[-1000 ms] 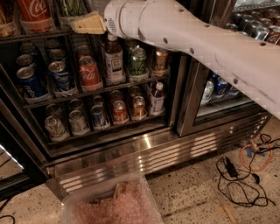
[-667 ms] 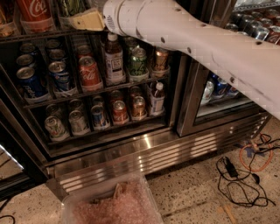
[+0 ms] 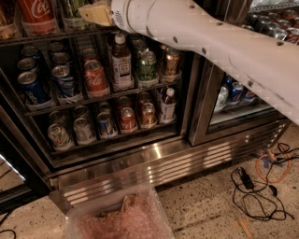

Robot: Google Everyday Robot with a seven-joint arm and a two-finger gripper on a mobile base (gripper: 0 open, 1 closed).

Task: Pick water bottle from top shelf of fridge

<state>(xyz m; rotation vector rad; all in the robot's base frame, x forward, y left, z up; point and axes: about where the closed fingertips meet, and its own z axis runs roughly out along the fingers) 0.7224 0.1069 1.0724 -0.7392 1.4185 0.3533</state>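
Observation:
The fridge (image 3: 154,161) stands open in front of me, with a black interior and a ribbed steel base. The top shelf (image 3: 46,35) runs along the upper left edge of the view and bears a red cola can (image 3: 35,11) and a green can (image 3: 74,7) in clear holders. My white arm (image 3: 210,42) reaches in from the right. My gripper (image 3: 96,13), beige-tipped, is at the top shelf's front, just right of the green can. The water bottle is not in view; it is hidden by the arm or lies above the frame.
A brown-liquid bottle (image 3: 121,63) with a white cap stands on the middle rack among cans. The lower rack (image 3: 107,123) holds several cans and a small bottle (image 3: 167,105). A clear bin of bubble wrap (image 3: 117,219) sits on the floor. Cables (image 3: 261,186) lie at the right. The right glass door (image 3: 233,98) is closed.
My gripper has risen a little, from just above the middle rack's bottle tops up to the level of the top shelf's cans. Nothing else has moved.

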